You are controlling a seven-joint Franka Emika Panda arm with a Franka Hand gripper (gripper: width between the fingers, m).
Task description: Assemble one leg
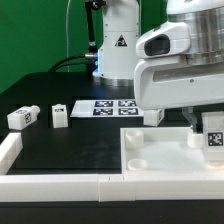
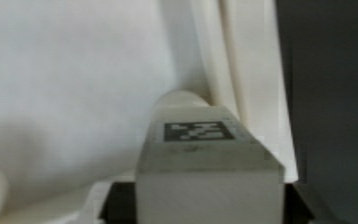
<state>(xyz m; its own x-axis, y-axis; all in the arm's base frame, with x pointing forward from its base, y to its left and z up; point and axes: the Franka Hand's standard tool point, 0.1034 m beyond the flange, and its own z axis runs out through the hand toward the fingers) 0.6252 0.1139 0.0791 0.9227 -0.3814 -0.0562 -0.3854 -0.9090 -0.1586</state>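
4 legs (image 1: 22,117), 1 tray (image 1: 165,172), 1 marker board (image 1: 104,106)

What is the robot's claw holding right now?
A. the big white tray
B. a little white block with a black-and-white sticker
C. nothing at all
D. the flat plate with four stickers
B: the gripper is shut on the leg, a small white tagged block, seen clamped in the middle of the wrist view.
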